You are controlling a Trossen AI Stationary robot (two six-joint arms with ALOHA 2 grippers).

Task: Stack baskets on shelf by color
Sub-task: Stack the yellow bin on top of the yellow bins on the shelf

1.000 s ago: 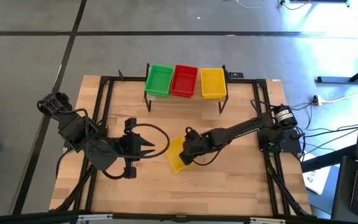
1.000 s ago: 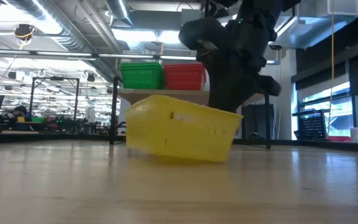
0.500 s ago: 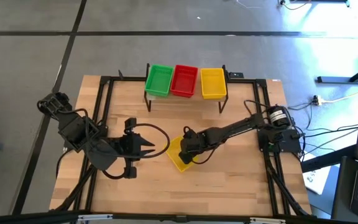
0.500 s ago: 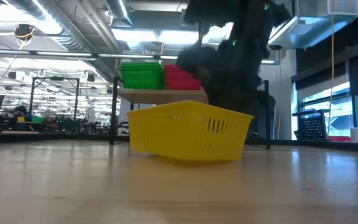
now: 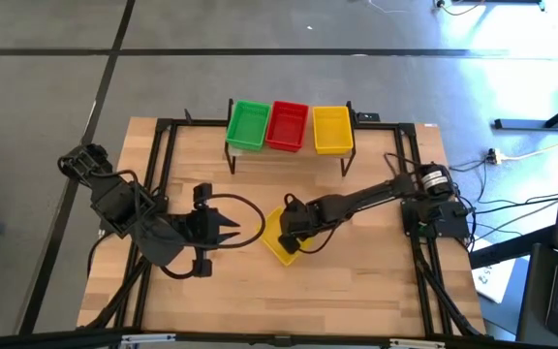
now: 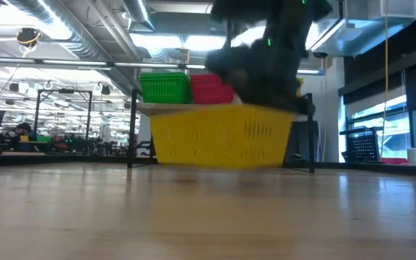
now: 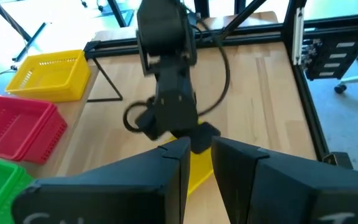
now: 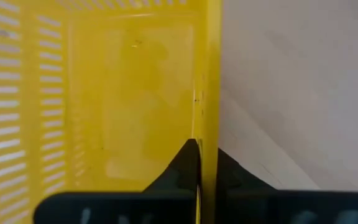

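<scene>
The right claw [image 5: 289, 231] is clamped on one side wall of a yellow basket [image 5: 277, 242] near the middle of the surface [image 5: 356, 291]. In the right wrist view its two fingers [image 8: 188, 163] pinch the basket's rim, one inside and one outside the wall. Seen level from the low camera, the basket [image 6: 222, 137] appears lifted just clear of the wood, level, though its underside is blurred and the gap is hard to judge. The dark arm covers the basket's upper right corner there, and from above it hides much of the basket's right half.

The shelf [image 5: 289, 153] stands at the far edge of the surface, holding a green basket [image 5: 248, 125], a red basket [image 5: 287, 126] and another yellow basket [image 5: 331, 129] side by side. From above, how many baskets sit nested in each pile cannot be told; in the low view the third pile is hidden behind the arm.

The left claw [image 5: 229, 230] waits left of the held basket, apart from it, its fingers a narrow gap apart in its wrist view.
</scene>
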